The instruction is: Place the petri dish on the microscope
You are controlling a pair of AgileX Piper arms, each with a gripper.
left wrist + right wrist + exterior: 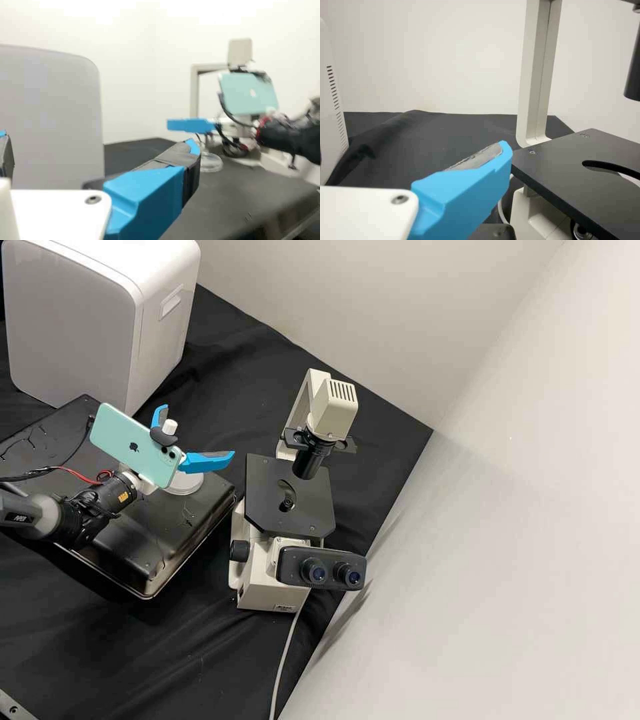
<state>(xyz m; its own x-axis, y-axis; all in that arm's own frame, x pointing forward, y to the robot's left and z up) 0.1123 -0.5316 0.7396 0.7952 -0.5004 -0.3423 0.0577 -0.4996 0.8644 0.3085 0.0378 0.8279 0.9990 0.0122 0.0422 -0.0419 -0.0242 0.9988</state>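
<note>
Petri dish [187,487] lying on black case [133,553], beside microscope [267,587]; not yet lifted. Right gripper [197,433] hovering just above dish, fingers gaping wide, gripping nothing. Left gripper [97,150] likewise gaping, empty. Grasping, carrying, placing on stage [293,507] all remaining.

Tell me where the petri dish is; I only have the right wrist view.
Observer: The petri dish sits on the black case, just below your right claw, beside the microscope.
Operator: Is the claw gripping it?
Observer: No. The left wrist view shows its fingers spread open above the dish, with a gap between.
Operator: And the left claw?
Observer: The left claw is open too, holding nothing, near the white appliance, facing the dish across the case.
</note>
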